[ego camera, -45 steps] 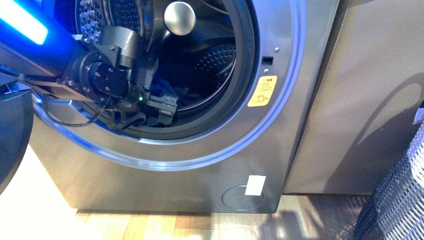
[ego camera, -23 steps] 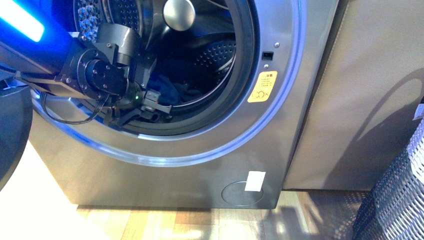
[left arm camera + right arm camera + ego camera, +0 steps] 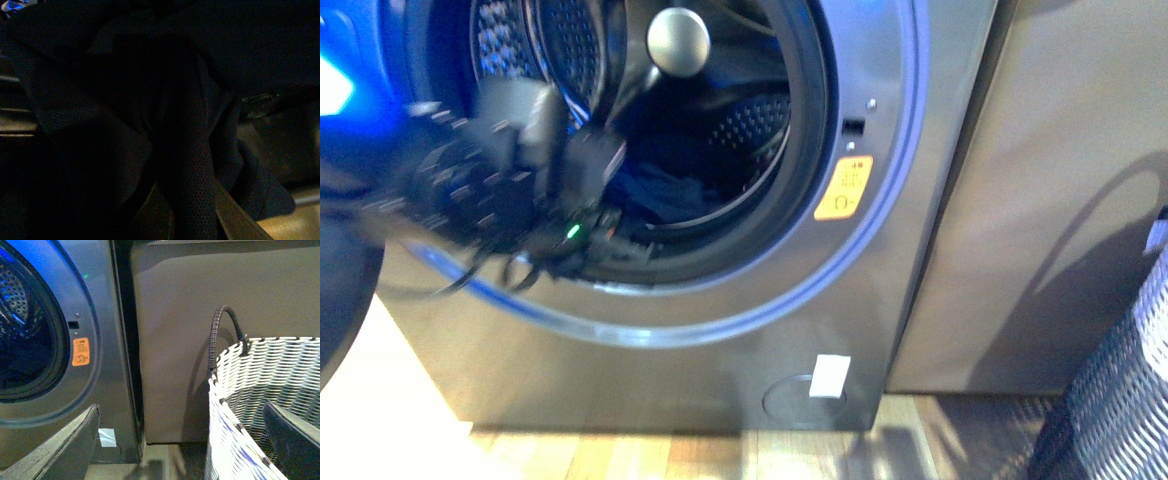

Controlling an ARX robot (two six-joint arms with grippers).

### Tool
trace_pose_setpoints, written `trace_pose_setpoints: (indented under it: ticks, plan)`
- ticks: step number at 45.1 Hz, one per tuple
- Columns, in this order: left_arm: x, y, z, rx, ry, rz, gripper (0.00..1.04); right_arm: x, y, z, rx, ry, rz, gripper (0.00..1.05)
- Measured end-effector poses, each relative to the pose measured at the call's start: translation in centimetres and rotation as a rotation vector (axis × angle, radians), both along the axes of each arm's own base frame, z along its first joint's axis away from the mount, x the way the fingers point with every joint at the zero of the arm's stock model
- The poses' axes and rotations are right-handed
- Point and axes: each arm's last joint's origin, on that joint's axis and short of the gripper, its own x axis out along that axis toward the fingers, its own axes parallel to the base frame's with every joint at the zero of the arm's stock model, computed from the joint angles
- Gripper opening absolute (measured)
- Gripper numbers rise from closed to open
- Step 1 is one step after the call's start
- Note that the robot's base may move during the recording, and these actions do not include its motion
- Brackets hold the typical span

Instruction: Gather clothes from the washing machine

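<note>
Wooden plank floor [image 3: 650, 455], pale, beneath all items listed.

Item 1. Washing machine [image 3: 720, 340]: grey metallic front-loader with a round opening and a blue-lit rim. Orange sticker [image 3: 842, 187] just right of the opening; small white label [image 3: 829, 375] low on the front panel. Perforated steel drum [image 3: 760, 115] visible inside.

Item 2. Clothes [image 3: 665, 195]: dark navy fabric lying in the lower part of the drum, behind the door seal. In the left wrist view, dim mesh-textured fabric in bunched folds fills nearly the whole picture, close to the camera.

Item 3. Left gripper [image 3: 620, 245]: at the lower left edge of the opening, over the seal, heavily motion-blurred, with a green light [image 3: 573, 231] on its body. How far its fingers are spread, and whether they have hold of the fabric, cannot be told from either view.

Item 4. Right gripper [image 3: 180, 407]: outside the machine, fingers [image 3: 65, 445] wide apart, nothing between them.

Item 5. Woven basket [image 3: 260, 390]: white and dark weave with a dark handle, right of the machine and well apart from the opening. Beige panel [image 3: 1040, 180] stands behind it, beside the machine.
</note>
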Motion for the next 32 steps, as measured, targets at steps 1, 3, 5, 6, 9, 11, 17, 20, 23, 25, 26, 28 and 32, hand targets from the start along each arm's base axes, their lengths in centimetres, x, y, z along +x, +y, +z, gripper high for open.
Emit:
trace_pose_setpoints:
  ticks: [1, 3, 5, 6, 9, 11, 17, 20, 23, 25, 26, 28, 32]
  plan:
    - [-0.3, 0.0, 0.1, -0.004, -0.001, -0.007, 0.07, 0.0, 0.0, 0.0, 0.000, 0.000, 0.000, 0.97]
    - [-0.9, 0.0, 0.4, -0.013, -0.002, -0.022, 0.07, 0.0, 0.0, 0.0, 0.000, 0.000, 0.000, 0.97]
    - [-1.3, 0.1, 0.8, -0.021, -0.003, -0.033, 0.07, 0.0, 0.0, 0.0, 0.000, 0.000, 0.000, 0.97]
    - [-1.7, 0.1, 0.9, -0.027, -0.002, -0.042, 0.07, 0.0, 0.0, 0.0, 0.000, 0.000, 0.000, 0.97]
    - [-2.5, 0.1, 1.5, -0.036, -0.005, -0.057, 0.07, 0.0, 0.0, 0.0, 0.000, 0.000, 0.000, 0.97]
    - [-3.1, 0.1, 2.0, -0.050, -0.009, -0.074, 0.07, 0.0, 0.0, 0.0, 0.000, 0.000, 0.000, 0.97]
    - [-5.1, 0.0, 4.5, -0.113, -0.050, -0.131, 0.07, 0.0, 0.0, 0.0, 0.000, 0.000, 0.000, 0.97]
    - [-6.2, -0.2, 6.1, -0.143, -0.076, -0.162, 0.07, 0.0, 0.0, 0.0, 0.000, 0.000, 0.000, 0.97]
    - [-7.1, -0.5, 7.7, -0.162, -0.103, -0.192, 0.07, 0.0, 0.0, 0.0, 0.000, 0.000, 0.000, 0.97]
    - [-8.1, -0.8, 9.2, -0.181, -0.133, -0.225, 0.07, 0.0, 0.0, 0.0, 0.000, 0.000, 0.000, 0.97]
    - [-8.5, -1.0, 9.8, -0.185, -0.144, -0.234, 0.07, 0.0, 0.0, 0.0, 0.000, 0.000, 0.000, 0.97]
    - [-9.4, -1.4, 11.1, -0.198, -0.168, -0.265, 0.07, 0.0, 0.0, 0.0, 0.000, 0.000, 0.000, 0.97]
    - [-11.4, -2.3, 13.6, -0.225, -0.212, -0.329, 0.07, 0.0, 0.0, 0.0, 0.000, 0.000, 0.000, 0.97]
